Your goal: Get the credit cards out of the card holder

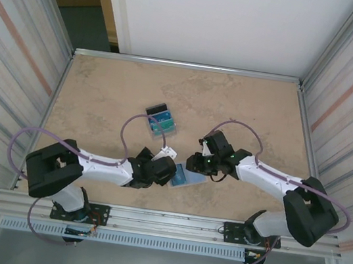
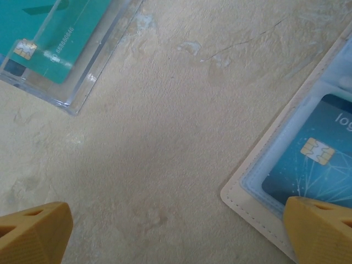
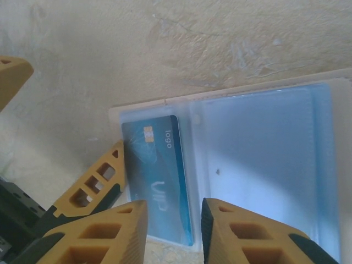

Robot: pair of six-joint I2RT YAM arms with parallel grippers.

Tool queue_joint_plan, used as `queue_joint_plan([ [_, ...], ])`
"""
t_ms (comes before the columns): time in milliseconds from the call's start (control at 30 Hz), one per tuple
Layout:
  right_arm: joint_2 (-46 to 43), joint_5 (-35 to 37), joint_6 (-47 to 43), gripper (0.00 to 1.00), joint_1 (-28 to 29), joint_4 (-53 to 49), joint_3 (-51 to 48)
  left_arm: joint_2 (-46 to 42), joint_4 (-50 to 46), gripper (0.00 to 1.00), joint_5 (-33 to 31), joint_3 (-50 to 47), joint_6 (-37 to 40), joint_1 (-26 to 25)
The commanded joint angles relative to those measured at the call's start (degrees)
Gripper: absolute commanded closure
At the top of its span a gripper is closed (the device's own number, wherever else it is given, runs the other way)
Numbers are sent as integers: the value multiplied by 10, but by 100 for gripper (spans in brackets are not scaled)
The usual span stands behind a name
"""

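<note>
Credit card [image 3: 157, 176] "logo VIP" in card holder [image 3: 264, 154]; left gripper [image 2: 173, 214] released, right gripper [image 3: 173, 204] unclear

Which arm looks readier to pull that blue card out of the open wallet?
Probably the right. The right gripper hangs, jaws set narrow, over the near end of the blue card; the left gripper stands wide open, one finger at a corner of the card holder.

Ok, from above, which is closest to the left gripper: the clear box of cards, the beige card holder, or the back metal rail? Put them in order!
1. The card holder, lying open right beside the left gripper, on its right.
2. The clear box, further up the table, towards the middle.
3. The metal rail, along the table's far edge.
</note>
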Motion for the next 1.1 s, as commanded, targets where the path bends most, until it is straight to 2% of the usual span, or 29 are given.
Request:
queue_joint_plan([
  [0,24,-35,14,72,-7,24,-1,19,5,1,-30,12,-17,7],
  [233,64,-69,22,77,-19,52,-6,32,8,1,-54,15,-13,10],
  [633,93,-108,19,86,-44,93,-23,35,12,1,-60,13,-2,10],
  [1067,134,-134,7,88,-47,120,-17,42,10,1,-52,16,6,10],
])
